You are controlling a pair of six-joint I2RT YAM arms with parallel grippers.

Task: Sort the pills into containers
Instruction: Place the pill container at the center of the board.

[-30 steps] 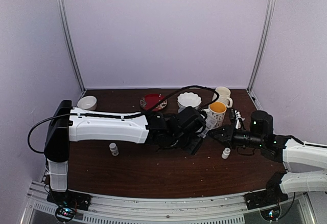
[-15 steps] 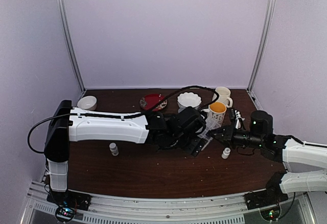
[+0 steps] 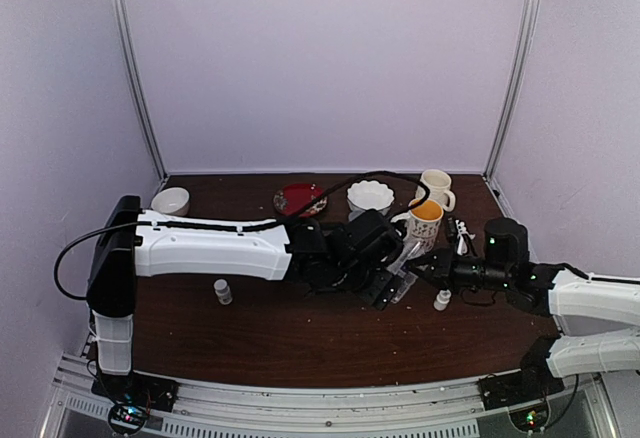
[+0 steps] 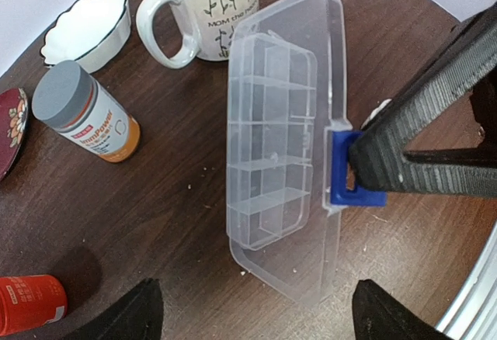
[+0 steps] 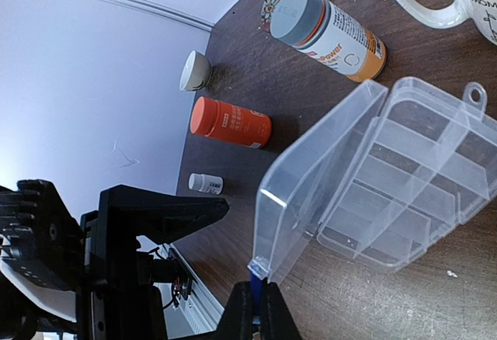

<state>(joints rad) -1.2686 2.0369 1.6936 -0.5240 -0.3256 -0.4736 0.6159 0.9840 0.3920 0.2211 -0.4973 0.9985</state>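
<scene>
The clear organiser box (image 4: 272,161) hangs above the brown table, its containers looking empty. Its lid (image 5: 311,192) stands tilted up. My right gripper (image 5: 260,313) is shut on the blue latch tab (image 4: 349,181) at the lid's edge. My left gripper (image 4: 264,320) hovers over the box's near end, open wide, with nothing between its fingertips (image 4: 144,313). Tiny pale specks (image 4: 245,272) lie on the wood by the box; I cannot tell whether they are pills. In the top view both grippers (image 3: 388,288) (image 3: 413,270) meet at the box (image 3: 403,263).
A grey-capped amber bottle (image 4: 85,115) and an orange bottle (image 5: 231,123) lie left of the box. A flowered mug (image 4: 206,6), scalloped white bowl (image 4: 87,29), red plate (image 3: 300,198) and small bowl (image 3: 171,201) stand behind. Small white bottles (image 3: 222,291) (image 3: 442,300) stand nearer.
My left gripper has opened wider and let the box go. My right gripper has shut on the blue latch tab.
</scene>
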